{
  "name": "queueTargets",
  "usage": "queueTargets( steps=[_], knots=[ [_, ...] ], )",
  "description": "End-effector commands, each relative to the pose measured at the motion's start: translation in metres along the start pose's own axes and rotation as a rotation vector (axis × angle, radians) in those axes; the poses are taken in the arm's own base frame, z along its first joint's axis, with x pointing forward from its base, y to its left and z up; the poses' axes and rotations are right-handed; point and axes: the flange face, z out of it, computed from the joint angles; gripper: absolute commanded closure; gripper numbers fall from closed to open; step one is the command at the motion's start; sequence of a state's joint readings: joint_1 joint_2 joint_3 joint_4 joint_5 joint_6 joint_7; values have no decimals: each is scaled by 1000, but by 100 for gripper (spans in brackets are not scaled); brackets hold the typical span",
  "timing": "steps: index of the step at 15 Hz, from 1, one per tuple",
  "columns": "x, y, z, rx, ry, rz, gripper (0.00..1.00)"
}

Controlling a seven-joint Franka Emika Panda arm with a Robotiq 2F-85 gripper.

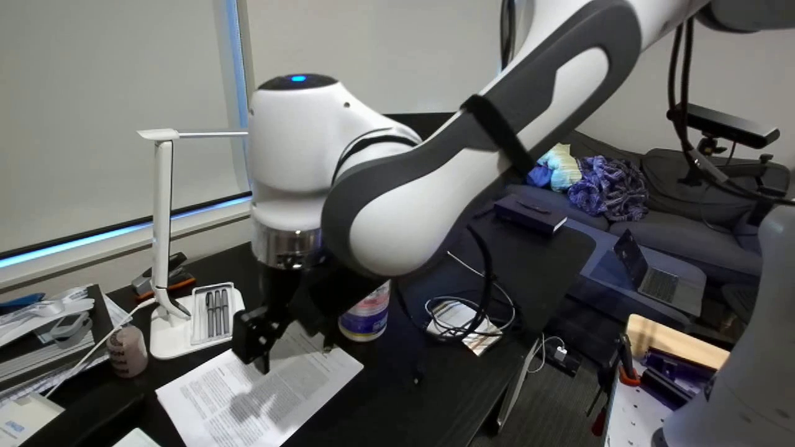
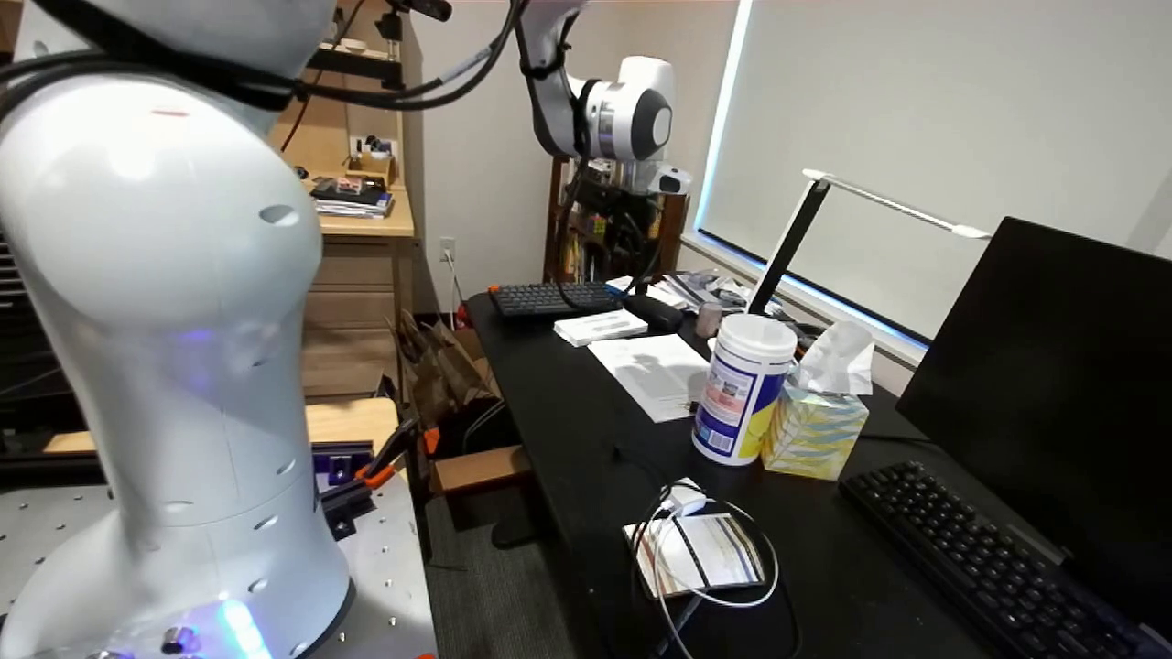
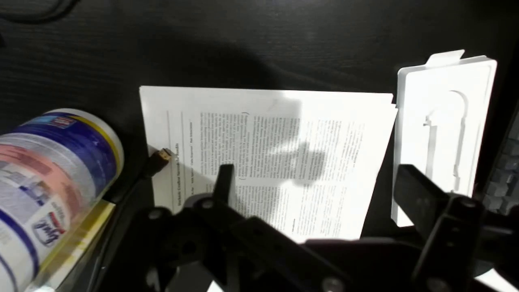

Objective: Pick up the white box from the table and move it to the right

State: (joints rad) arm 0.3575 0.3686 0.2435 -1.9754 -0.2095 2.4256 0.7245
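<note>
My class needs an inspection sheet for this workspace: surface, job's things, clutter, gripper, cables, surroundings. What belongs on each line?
Surface: black table, smooth-looking, crowded.
Job's things: white box, lying flat between papers and a keyboard; recess in its top, tab sticking out at one end.
Clutter: wipes canister, upright beside a tissue box; lamp; monitor.
Gripper: open over the papers; in its grip, nothing seen.
Cables: looped over a flat striped item; one plug at the papers' edge.
Surroundings: window blind, sofa with a blanket, laptop.
</note>
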Motion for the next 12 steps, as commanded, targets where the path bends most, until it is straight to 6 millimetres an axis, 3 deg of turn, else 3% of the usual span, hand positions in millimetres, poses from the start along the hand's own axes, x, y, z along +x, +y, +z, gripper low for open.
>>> queueTargets(
  steps=[1,2,3,6,9,12],
  knots=[
    [13,-47,28,-23,-36,-1,0],
    [12,-54,29,-26,-42,-15,0],
    [6,-39,24,-10,-28,-24,0],
    [7,-56,34,-16,-37,-40,0],
    [10,-50,34,-28,-52,-31,0],
    [21,-58,54,5,-67,-33,0]
  ],
)
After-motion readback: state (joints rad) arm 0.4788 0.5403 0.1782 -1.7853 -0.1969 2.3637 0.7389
